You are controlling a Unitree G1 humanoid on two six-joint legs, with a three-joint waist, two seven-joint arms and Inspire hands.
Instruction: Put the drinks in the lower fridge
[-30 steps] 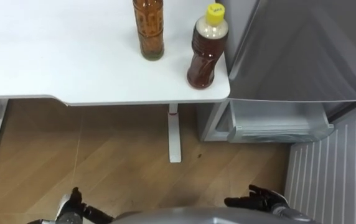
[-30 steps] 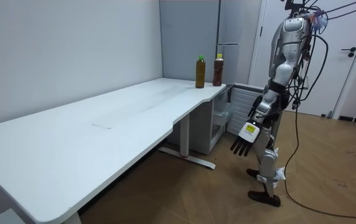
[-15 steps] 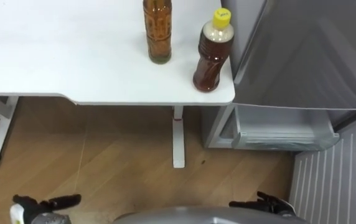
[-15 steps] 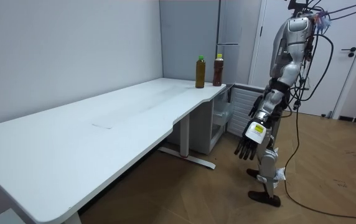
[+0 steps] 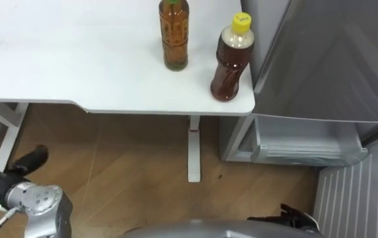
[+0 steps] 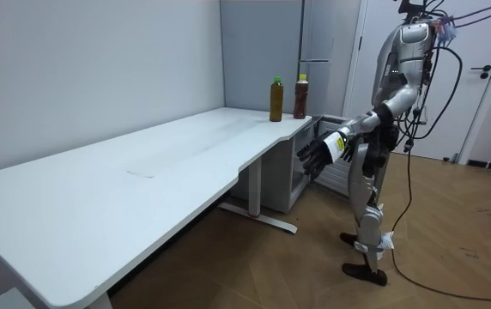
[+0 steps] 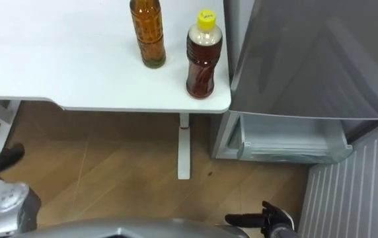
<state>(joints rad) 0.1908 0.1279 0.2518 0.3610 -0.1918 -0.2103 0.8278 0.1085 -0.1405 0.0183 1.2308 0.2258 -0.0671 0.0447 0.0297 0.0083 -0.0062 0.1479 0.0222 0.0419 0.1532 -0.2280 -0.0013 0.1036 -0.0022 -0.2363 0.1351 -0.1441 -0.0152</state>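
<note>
Two drinks stand on the white table (image 5: 76, 73) near its right corner: a tall amber bottle (image 5: 174, 33) and, to its right, a rounder brown bottle with a yellow cap (image 5: 232, 59). My left hand (image 5: 29, 159) is raised at the lower left, below the table's edge and well short of the bottles, fingers relaxed and empty. In the room view this left hand (image 6: 317, 156) reaches forward at waist height. My right hand (image 7: 260, 218) hangs low at the bottom right, fingers straight and empty.
The grey fridge (image 5: 328, 53) stands right of the table. Its lower compartment is open, showing a pale drawer (image 5: 301, 142) and the ribbed inside of the door (image 5: 364, 185). A table leg (image 5: 193, 152) stands on the wooden floor to the left of the fridge.
My left arm has swung up and forward from beside my leg to waist height towards the table. The right hand stayed low. The head camera shifted a little.
</note>
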